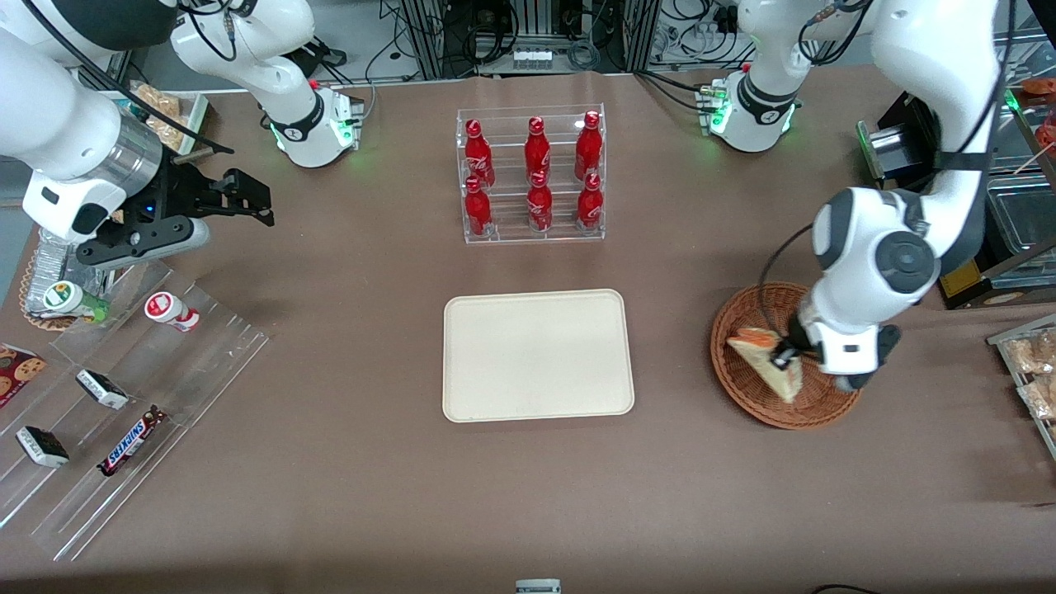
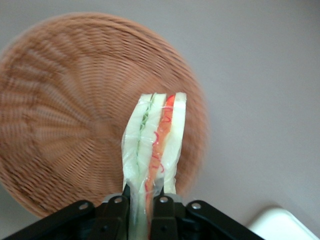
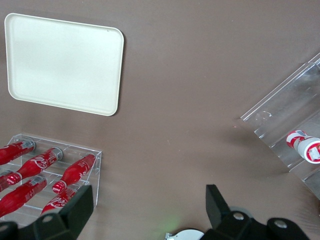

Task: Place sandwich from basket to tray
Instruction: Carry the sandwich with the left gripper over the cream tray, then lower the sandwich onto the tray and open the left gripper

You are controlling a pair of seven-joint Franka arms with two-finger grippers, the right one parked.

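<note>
The claw [image 2: 142, 210] is seen clamped on the sandwich [image 2: 154, 150], its two black fingers [image 2: 116, 212] pressed against the bread on either side of one end, above the basket [image 1: 747, 388]. One sandwich, one basket and one tray [image 1: 538, 355] are counted. In the front view, going left to right, a sloped clear rack [image 1: 132, 404] is found at the parked arm's end of the table, holding two small yoghurt bottles [image 1: 172, 311], two dark wrapped bars [image 1: 102, 389] and one Snickers bar [image 1: 132, 441]. Next, a clear stepped stand [image 1: 531, 175] carries six red bottles [image 1: 537, 148] in two rows of three, farther from the camera than the tray. The cream tray lies flat in the middle of the table, nearer the camera than the stand, with nothing on it. The round wicker basket sits beside the tray, toward the working arm's end, apart from the tray's edge. The sandwich [image 1: 771, 363] is held over the basket, tilted, with its orange and green filling edge showing; whether it touches the weave cannot be told. In the wrist view the wedge reaches away from the fingers across the basket [image 2: 65, 110] rim, and one tray corner [image 2: 282, 225] is visible close by. Bare brown table [image 1: 676, 346] separates basket and tray. Packaged snacks [image 1: 1031, 355] lie at the table edge near the working arm.
</note>
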